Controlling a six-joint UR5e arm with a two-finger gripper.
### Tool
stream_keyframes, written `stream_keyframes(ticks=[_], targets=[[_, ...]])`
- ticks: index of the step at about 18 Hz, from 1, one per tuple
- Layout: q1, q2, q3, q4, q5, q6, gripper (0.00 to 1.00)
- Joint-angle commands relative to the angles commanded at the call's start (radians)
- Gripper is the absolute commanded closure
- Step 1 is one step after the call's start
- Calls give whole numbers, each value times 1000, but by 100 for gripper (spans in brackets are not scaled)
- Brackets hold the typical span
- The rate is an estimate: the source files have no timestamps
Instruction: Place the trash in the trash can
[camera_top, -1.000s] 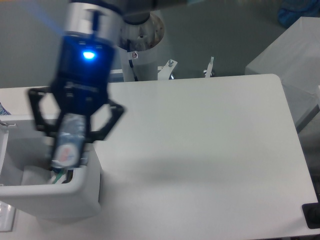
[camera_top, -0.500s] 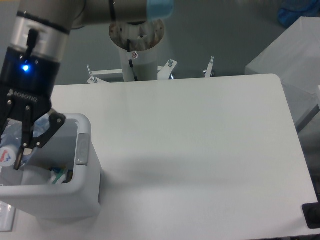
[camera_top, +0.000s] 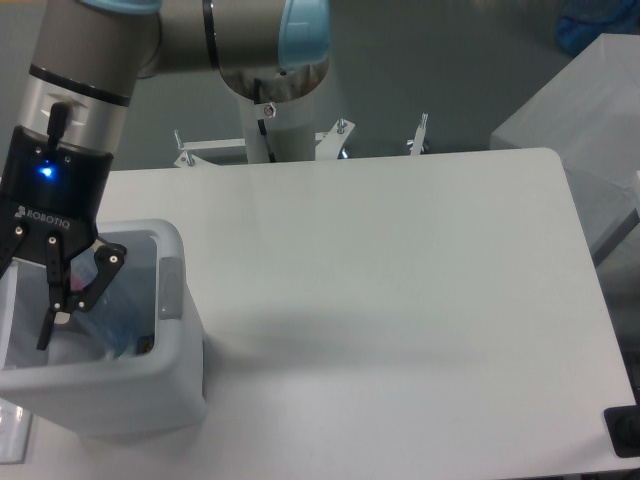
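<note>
hovering at lower left, your gripper (camera_top: 60, 310) has its fingers spread and holds nothing. half a second ago they clamped the bottle (camera_top: 110, 325); now it leans inside the trash can (camera_top: 172, 345). wrapper not discernible. drop looks done.

You've got one trash can (camera_top: 175, 370) on one bench (camera_top: 400, 300), one bottle (camera_top: 110, 310) lying inside it, and one gripper (camera_top: 55, 300) with two fingers (camera_top: 98, 285). Can't make out any wrapper.
</note>
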Motion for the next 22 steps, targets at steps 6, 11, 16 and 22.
stream_keyframes(ticks=[6,11,16,22], targets=[[123,2,23,-2,3,83,0],[251,2,5,-12,5,276,0],[314,49,-21,-119,37,512,0],[325,135,-78,-324,257,891,0]])
